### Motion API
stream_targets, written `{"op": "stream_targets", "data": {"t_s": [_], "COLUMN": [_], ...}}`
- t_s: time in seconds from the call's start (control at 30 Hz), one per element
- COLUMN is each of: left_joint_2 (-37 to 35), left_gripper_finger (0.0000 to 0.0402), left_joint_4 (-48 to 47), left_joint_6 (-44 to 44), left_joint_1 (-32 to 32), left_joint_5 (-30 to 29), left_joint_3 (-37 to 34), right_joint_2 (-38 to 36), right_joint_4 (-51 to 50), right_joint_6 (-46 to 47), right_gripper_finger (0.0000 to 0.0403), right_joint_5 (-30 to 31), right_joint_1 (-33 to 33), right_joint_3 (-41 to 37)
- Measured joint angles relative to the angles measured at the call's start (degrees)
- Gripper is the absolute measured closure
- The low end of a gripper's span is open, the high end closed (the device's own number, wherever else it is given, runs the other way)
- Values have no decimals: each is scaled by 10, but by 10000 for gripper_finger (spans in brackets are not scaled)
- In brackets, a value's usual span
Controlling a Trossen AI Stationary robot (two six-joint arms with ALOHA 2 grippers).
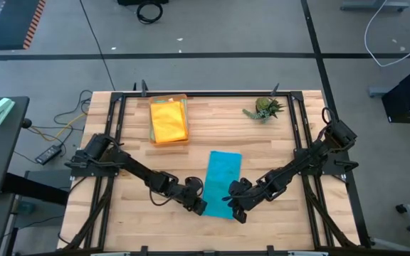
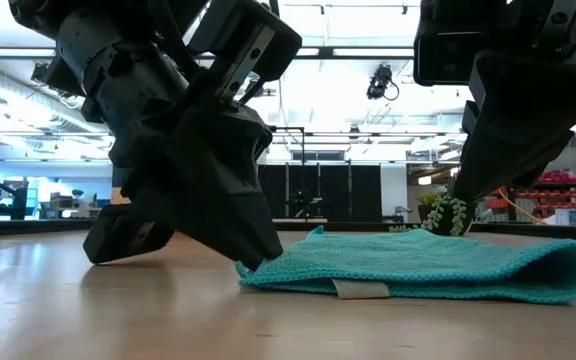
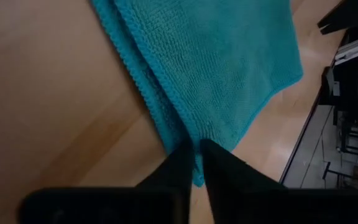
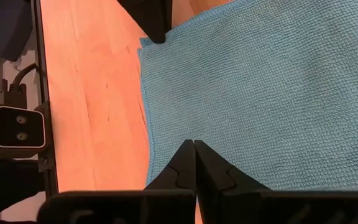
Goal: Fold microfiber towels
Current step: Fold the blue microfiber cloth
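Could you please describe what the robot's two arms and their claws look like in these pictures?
Both arms are dark, almost black, built of jointed segments on blocky bases at the table's side edges. The left claw and right claw each end in two slim, dark, tapering fingers; the right claw's fingers have stepped, notched inner edges. No markings are discernible on the arms, but loose black cables are.

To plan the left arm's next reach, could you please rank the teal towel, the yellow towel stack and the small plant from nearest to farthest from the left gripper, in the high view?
From the left gripper:
1. Teal towel, at its fingertips.
2. Yellow towel stack, far side, left of centre.
3. Small plant, far right.
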Motion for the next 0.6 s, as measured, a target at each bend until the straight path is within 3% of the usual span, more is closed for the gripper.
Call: {"op": "stream_targets", "data": {"t_s": [0.13,0.6], "left_joint_2": [-4,-32], "left_gripper_finger": [394,397], "left_joint_4": [1,-6], "left_joint_6": [14,44], "left_joint_1": [0,1], "left_joint_5": [0,3], "left_joint_3": [0,-1], "right_joint_2": [0,0], "right_joint_4": [0,-1], "right_joint_6": [-2,-7], "right_gripper_finger": [401,401], "right_joint_5": [0,0], "right_joint_1": [0,0], "right_joint_3": [0,0]}}
